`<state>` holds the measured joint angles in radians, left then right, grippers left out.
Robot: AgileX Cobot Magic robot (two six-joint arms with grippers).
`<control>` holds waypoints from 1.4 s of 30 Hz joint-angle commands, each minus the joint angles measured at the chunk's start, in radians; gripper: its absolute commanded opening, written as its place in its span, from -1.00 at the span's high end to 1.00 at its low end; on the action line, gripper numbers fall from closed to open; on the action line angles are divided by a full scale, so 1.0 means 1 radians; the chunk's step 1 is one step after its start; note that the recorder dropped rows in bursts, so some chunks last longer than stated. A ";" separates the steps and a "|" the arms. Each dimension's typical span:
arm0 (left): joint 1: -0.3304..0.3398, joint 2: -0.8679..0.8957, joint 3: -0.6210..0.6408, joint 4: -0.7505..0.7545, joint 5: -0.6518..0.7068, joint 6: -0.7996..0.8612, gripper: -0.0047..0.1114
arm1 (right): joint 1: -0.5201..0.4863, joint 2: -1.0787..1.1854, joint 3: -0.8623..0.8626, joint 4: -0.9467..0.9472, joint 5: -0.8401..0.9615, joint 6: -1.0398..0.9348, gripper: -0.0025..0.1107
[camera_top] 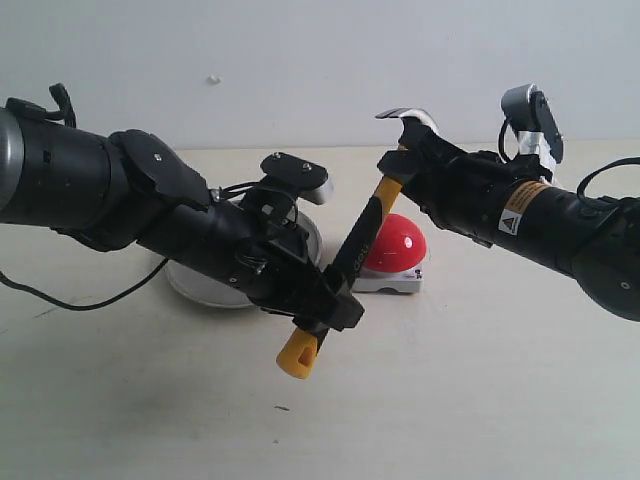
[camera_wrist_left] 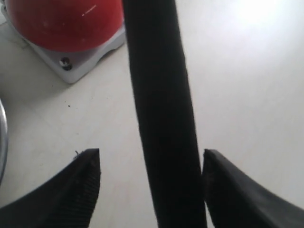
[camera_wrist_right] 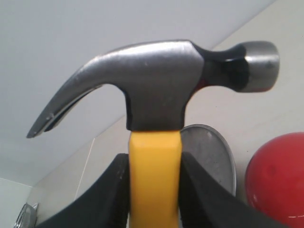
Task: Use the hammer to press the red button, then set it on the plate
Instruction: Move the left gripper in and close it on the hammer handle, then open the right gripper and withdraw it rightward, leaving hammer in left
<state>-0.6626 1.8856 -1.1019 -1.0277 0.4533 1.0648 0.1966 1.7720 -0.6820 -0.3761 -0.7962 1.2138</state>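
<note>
The hammer hangs slanted in the air above the table, dark head up and yellow looped end low. My right gripper is shut on the yellow neck just under the head. My left gripper stands open around the black handle: one finger touches the handle, while the other finger is clear of it. The red button sits on its grey-white base behind the handle, also showing in both wrist views. The silver plate lies left of the button, mostly hidden by my left arm.
The plate's rim shows at one edge of the left wrist view, and the dish shows behind the hammer neck in the right wrist view. A black cable trails across the table at the left. A pale wall stands behind the table.
</note>
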 commanded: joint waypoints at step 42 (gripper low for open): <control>-0.005 0.045 -0.026 -0.074 0.043 0.010 0.92 | 0.001 -0.011 -0.015 -0.071 -0.028 0.046 0.21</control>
<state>-0.6626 1.9481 -1.1237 -1.1020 0.4775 1.0643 0.1966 1.7720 -0.6820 -0.4109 -0.7605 1.2551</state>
